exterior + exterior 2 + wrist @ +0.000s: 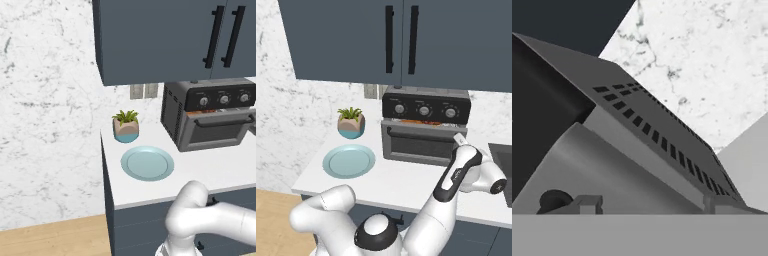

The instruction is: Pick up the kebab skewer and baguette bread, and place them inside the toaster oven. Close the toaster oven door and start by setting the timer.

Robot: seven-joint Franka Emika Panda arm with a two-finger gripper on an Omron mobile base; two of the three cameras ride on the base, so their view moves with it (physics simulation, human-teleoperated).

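The toaster oven (426, 107) stands on the counter under the blue cabinets. Its door (421, 145) is tipped almost upright, with a narrow gap along the top. Through that gap I see the orange-brown baguette bread (413, 121) and, to its right, the dark red kebab skewer (435, 123) on the rack. My arm (458, 170) reaches up to the door's right end. In the hand view my gripper (652, 206) is open, its fingertips (587, 204) wide apart against the door's edge, and the oven's vented side wall (657, 135) is ahead.
An empty pale blue plate (147, 163) lies on the white counter left of the oven. A small potted plant (126, 126) stands behind it. A dark sink (503, 160) is at the far right. Cabinet doors with black handles (389, 37) hang overhead.
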